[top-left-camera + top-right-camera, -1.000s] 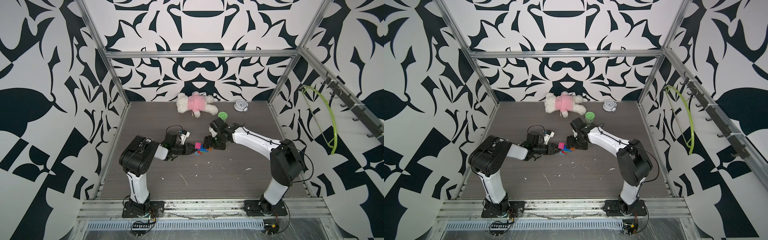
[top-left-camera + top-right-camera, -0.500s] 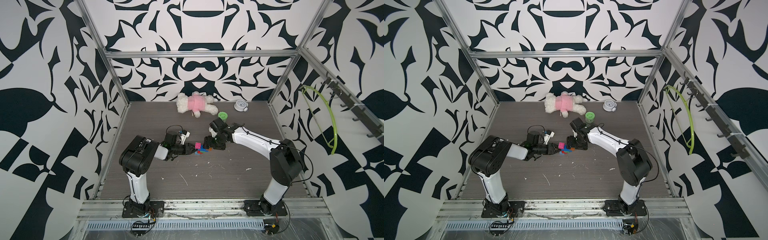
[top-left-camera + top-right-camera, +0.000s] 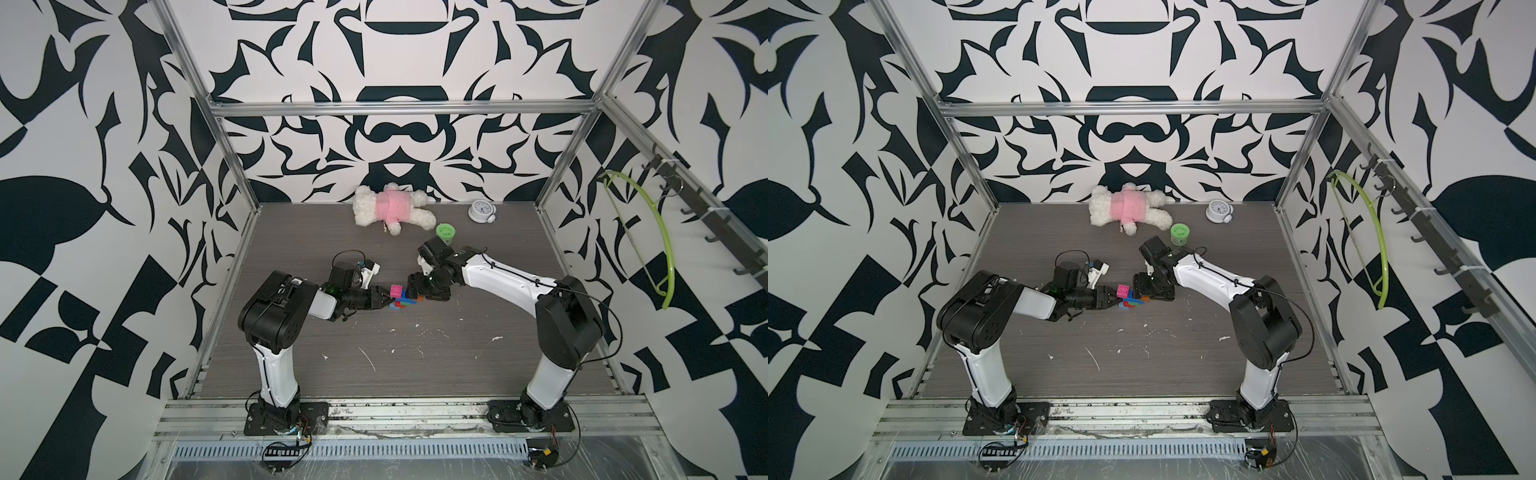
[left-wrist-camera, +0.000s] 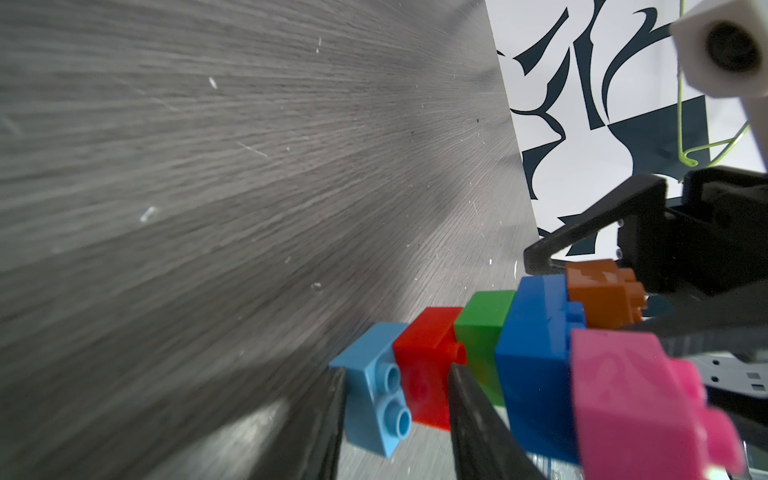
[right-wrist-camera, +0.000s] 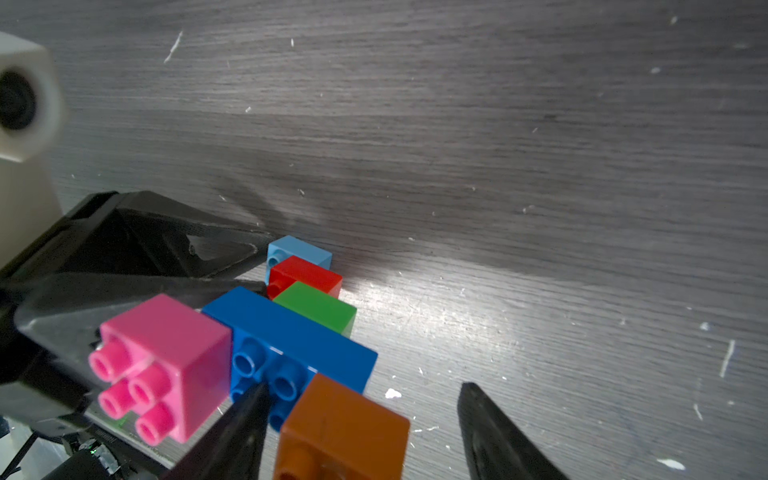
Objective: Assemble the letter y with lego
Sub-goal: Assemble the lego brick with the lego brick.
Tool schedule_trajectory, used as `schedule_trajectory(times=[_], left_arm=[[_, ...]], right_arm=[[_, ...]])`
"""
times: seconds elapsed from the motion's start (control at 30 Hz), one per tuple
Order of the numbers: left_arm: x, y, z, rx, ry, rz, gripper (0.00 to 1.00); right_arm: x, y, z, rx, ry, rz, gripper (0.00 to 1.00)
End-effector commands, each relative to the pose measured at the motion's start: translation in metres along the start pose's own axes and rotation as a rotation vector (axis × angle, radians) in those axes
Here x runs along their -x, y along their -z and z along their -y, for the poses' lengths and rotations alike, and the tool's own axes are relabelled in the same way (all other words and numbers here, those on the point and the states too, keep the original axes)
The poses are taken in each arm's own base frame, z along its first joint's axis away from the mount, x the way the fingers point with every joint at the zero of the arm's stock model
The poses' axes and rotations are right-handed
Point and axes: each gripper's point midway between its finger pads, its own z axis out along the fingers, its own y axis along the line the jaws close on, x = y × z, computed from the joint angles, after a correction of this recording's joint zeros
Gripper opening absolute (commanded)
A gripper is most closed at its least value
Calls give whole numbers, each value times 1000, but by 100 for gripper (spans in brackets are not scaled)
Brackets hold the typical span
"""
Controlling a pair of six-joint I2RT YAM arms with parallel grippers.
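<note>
The letter y (image 3: 402, 299) lies near the middle of the counter (image 3: 415, 365), directly between the two arms. If the figure is taken as the centre of the dial in a top view, the left end effector (image 3: 388, 300) reaches in from 9 o'clock and the right end effector (image 3: 419, 296) from about 2 o'clock. The long axis of the figure runs roughly from 1 o'clock at the fork to 7 o'clock at the stem. So the stem end is nearer to the left arm and the fork is nearer to the right arm.

The left end effector is partly closed. In the left wrist view its jaws sit against the light blue brick (image 4: 370, 399) and the red brick (image 4: 424, 365), and it appears to hold the stem there.

The right end effector is open. The orange brick (image 5: 345, 428) stands between its jaws, with one jaw close to it and a clear gap before the other. This brick sits on the blue bar (image 5: 291, 332), beside the pink brick (image 5: 166, 353). I judge that the right arm must press the orange brick along the long axis, toward the stem, while the left arm gives the resistance.
</note>
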Motion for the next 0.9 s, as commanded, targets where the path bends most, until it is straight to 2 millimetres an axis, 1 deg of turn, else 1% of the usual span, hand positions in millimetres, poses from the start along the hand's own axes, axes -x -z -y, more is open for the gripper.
schedule_trajectory(times=[0.0,0.23,0.33,0.43,0.6,0.73,0.87], left_arm=[[-68,2,-59,226,187,-158,43],[-68,2,-59,226,188,-159,43],[-69,2,-59,227,189,-160,43],[-68,2,-59,226,188,-159,43],[-69,2,-59,226,190,-161,43],[-68,2,-59,227,188,-159,43],[-69,2,-59,227,189,-160,43]], right_arm=[[-2,-1,6,-41,-6,-7,74],[-7,-8,14,-75,-13,-33,74],[-6,-8,13,-76,-8,-33,73],[-2,-4,9,-67,6,-18,74],[12,14,-4,-49,54,38,75],[25,39,-17,-23,109,108,77],[36,65,-22,-24,175,190,77]])
